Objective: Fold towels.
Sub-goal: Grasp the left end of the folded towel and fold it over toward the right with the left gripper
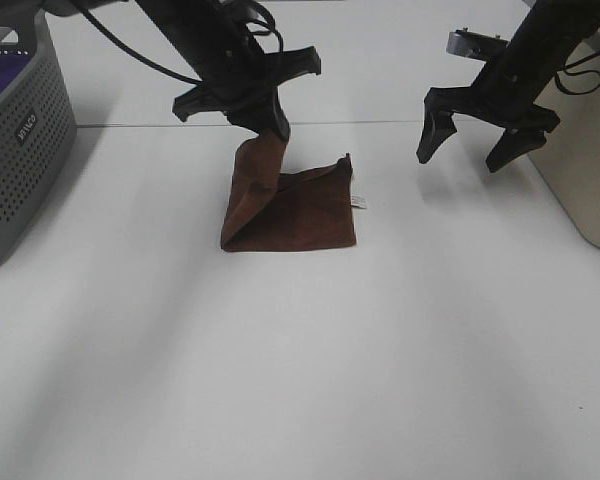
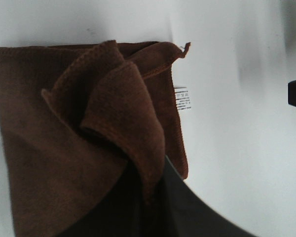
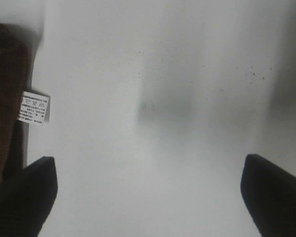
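Note:
The dark reddish-brown towel (image 1: 298,215) lies on the white table (image 1: 300,380), with its far left corner pulled up into a peak. My left gripper (image 1: 270,128) is shut on that lifted corner above the cloth. In the left wrist view the raised fold (image 2: 119,113) hangs over the flat part, and the white tag (image 2: 182,98) shows at its edge. My right gripper (image 1: 472,150) hovers open to the right of the towel, holding nothing. In the right wrist view its dark fingertips (image 3: 274,195) frame bare table, with the towel edge (image 3: 5,98) and tag (image 3: 34,107) to one side.
A grey perforated basket (image 1: 20,140) with purple fabric (image 1: 2,75) inside stands at the left edge. A beige box-like object (image 1: 590,150) sits at the far right behind the right arm.

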`<state>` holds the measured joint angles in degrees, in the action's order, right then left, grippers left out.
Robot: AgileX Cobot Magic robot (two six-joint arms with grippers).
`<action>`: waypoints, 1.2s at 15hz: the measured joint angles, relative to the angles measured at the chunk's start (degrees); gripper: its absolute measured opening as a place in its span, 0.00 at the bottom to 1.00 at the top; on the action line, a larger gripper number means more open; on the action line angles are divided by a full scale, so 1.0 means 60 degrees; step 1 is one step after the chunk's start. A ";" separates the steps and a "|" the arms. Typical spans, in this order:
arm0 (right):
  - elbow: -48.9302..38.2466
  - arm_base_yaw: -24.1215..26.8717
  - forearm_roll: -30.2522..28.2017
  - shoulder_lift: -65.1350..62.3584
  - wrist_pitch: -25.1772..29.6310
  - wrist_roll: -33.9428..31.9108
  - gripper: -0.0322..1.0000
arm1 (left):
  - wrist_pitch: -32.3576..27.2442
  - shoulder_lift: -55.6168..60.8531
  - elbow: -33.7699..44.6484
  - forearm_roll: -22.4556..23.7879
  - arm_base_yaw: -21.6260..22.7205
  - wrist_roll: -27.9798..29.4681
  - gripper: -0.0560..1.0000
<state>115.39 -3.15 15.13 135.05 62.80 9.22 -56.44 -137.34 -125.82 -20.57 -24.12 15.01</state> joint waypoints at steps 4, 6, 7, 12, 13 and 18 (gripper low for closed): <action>0.0000 0.0000 0.0086 0.0000 0.0029 0.0000 0.97 | 0.1499 -0.0506 0.0000 -0.0019 -0.0411 0.0754 0.08; 0.0000 0.0000 0.0086 0.0000 0.0029 0.0000 0.97 | 0.1480 -0.0668 0.0000 -0.0029 -0.0439 0.0783 0.10; 0.0000 0.0000 0.0086 0.0000 0.0029 0.0000 0.97 | 0.1413 -0.0773 0.0000 -0.0038 -0.0458 0.0783 0.11; 0.0000 0.0000 0.0105 0.0000 0.0095 0.0000 0.97 | 0.1432 -0.0879 0.0000 -0.0057 -0.0525 0.0783 0.27; 0.0000 0.0000 0.0115 0.0000 0.0105 0.0000 0.97 | 0.1442 -0.0879 0.0000 -0.0134 -0.0525 0.0783 0.34; 0.0000 0.0000 0.0840 0.0000 0.0210 0.0181 0.97 | 0.2101 -0.0831 0.0000 -0.0487 -0.0516 0.0697 0.76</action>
<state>115.39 -3.15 20.17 135.05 64.06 10.31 -43.83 -142.32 -125.82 -23.49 -27.22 19.19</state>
